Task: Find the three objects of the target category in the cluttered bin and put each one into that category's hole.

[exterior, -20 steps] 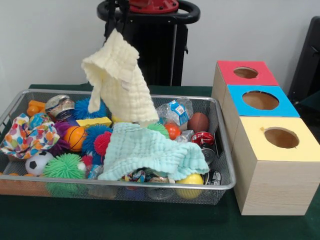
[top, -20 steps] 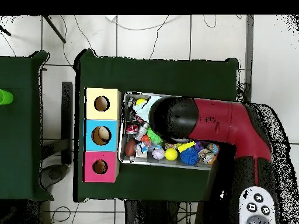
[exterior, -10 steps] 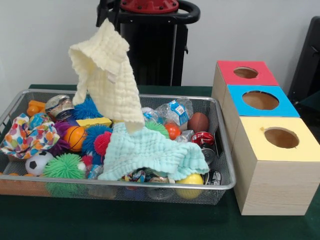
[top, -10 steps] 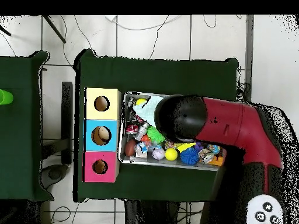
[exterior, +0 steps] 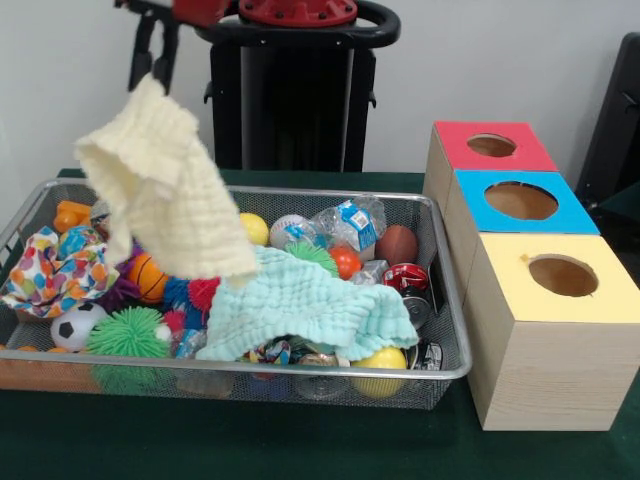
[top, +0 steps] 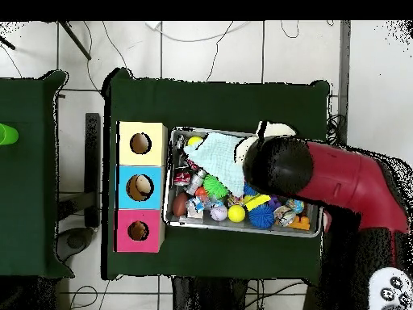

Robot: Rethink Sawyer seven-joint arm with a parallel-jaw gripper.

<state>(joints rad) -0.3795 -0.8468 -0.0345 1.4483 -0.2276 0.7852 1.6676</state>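
A pale yellow cloth (exterior: 165,190) hangs in the air over the left half of the wire bin (exterior: 300,372). My gripper (exterior: 152,78) is shut on the cloth's top corner, high at the upper left. A mint cloth (exterior: 300,300) lies spread over the toys in the bin's middle. Balls show around it: an orange basketball (exterior: 148,272), a soccer ball (exterior: 75,325), a brown football (exterior: 397,243) and a yellow ball (exterior: 254,228). In the overhead view the arm (top: 323,173) covers the bin's right part and hides the gripper; the mint cloth (top: 222,157) shows beside it.
Three wooden boxes with round holes stand to the right of the bin: red-topped (exterior: 520,150), blue-topped (exterior: 565,212) and yellow-topped (exterior: 600,300). A colourful patterned cloth (exterior: 55,270) and a green spiky ball (exterior: 128,335) lie at the bin's left end.
My gripper has carried the pale yellow cloth leftward over the bin, from its middle to its left half. A yellow ball and a baseball behind the mint cloth are now uncovered.
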